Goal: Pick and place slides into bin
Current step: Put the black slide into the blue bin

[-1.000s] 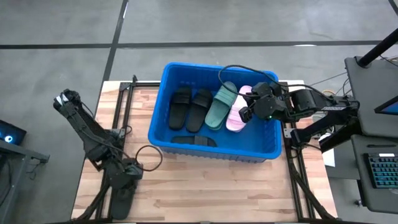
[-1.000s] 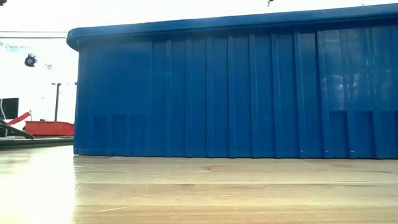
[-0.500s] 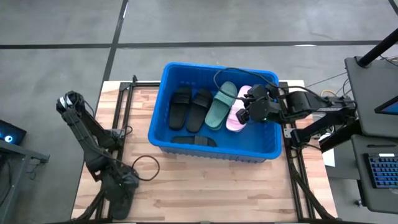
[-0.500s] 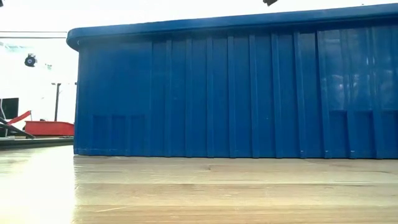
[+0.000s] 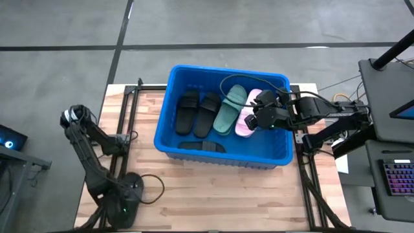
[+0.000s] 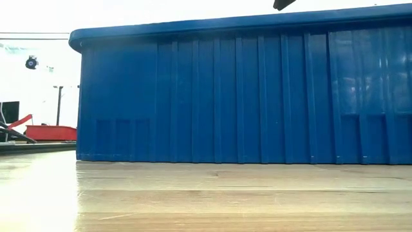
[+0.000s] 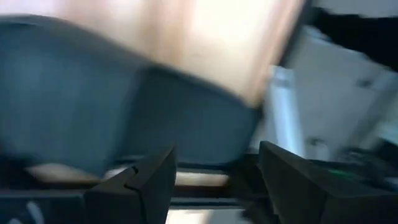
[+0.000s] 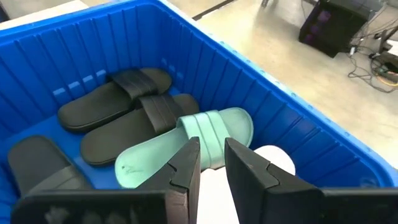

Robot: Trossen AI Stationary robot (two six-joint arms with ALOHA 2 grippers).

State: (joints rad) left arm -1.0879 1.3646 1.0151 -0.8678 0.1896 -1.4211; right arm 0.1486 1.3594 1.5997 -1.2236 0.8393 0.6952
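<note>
The blue bin (image 5: pixel 226 68) stands mid-table and fills the low view (image 6: pixel 244 96). In it lie two black slides (image 5: pixel 187 107) (image 5: pixel 208 113), a green slide (image 5: pixel 228 110), a pink slide (image 5: pixel 246 123) and one more black slide (image 5: pixel 202 146) along the near wall. My right gripper (image 5: pixel 253 118) (image 8: pixel 211 155) hovers over the pink and green slides, with a narrow empty gap between its fingers. My left gripper (image 5: pixel 126 206) (image 7: pixel 214 174) is open at the table's near left corner. A dark slide (image 7: pixel 124 118) lies blurred just ahead of its fingers; whether they touch it I cannot tell.
Bare wooden table (image 5: pixel 213 194) lies between the bin and the near edge. A black cable (image 5: pixel 152 188) loops on the wood beside my left arm. Metal frame rails (image 5: pixel 129 116) run along the table's left and right sides.
My left gripper has gone toward the table's near edge and down, ending at the near left corner over the dark slide. My right gripper has shifted slightly over the bin and sunk a little. The slides in the bin have not moved.
</note>
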